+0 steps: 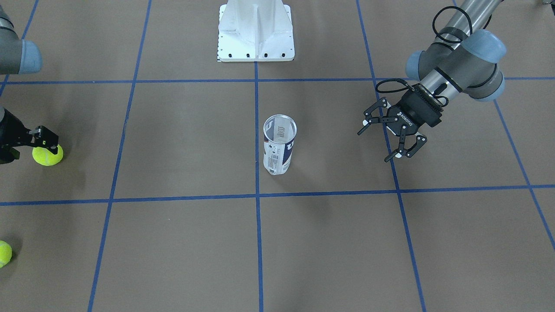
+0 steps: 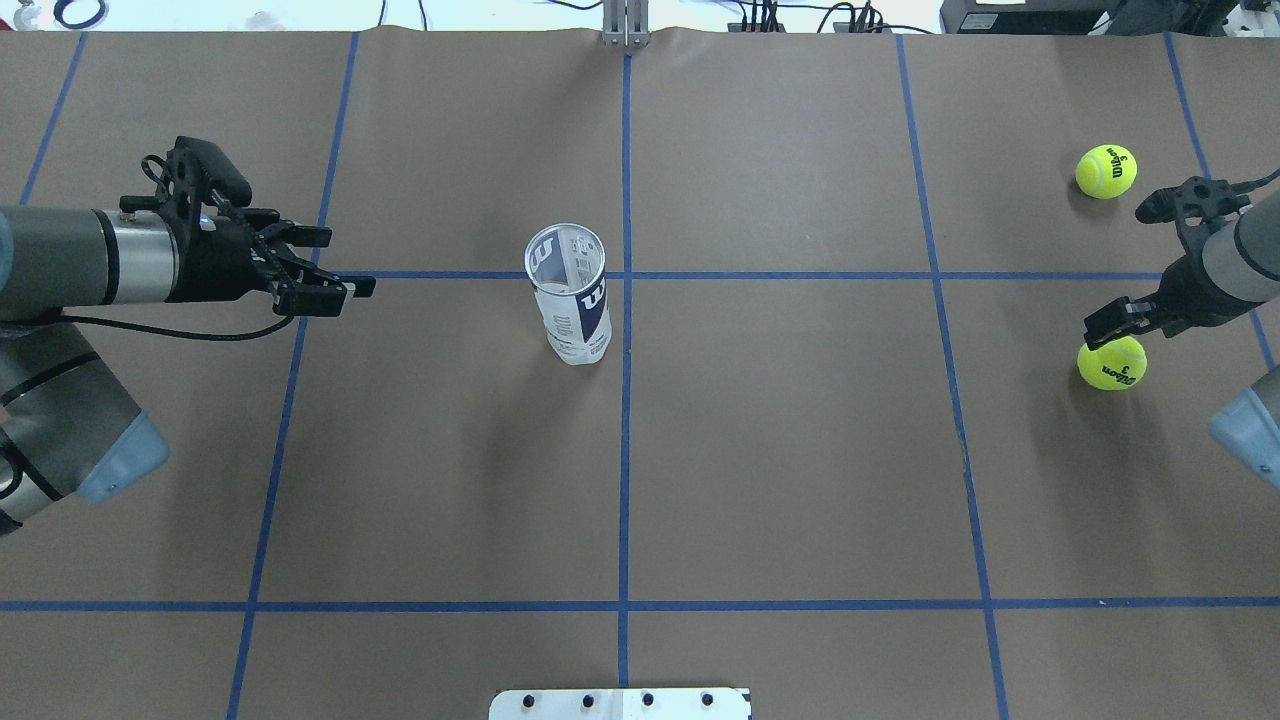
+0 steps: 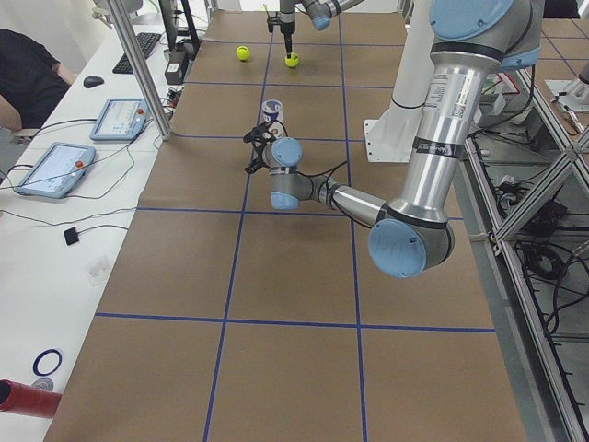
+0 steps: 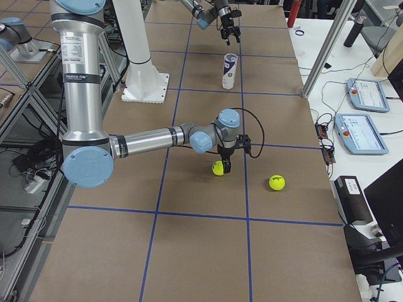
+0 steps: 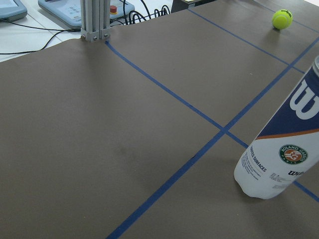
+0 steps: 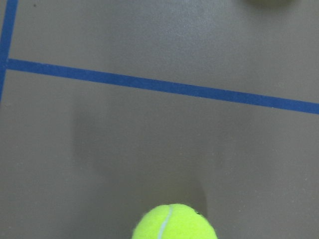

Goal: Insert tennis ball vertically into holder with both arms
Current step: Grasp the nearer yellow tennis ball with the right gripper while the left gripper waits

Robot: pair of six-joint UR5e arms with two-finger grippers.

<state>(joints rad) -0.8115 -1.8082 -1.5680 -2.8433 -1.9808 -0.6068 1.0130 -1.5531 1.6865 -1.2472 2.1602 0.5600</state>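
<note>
On the surface (image 2: 800, 450) the holder (image 2: 567, 295) stands empty. Our left pincer (image 1: 374, 146) hangs open, apart from it; whether our right pincer (image 1: 45, 139) grips its ball (image 1: 47, 156) we cannot tell.

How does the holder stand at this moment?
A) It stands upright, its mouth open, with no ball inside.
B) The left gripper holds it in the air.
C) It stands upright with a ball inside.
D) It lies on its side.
A: the holder stands upright on the table, nothing yellow shows inside it, and the open left gripper is apart from it.
</note>
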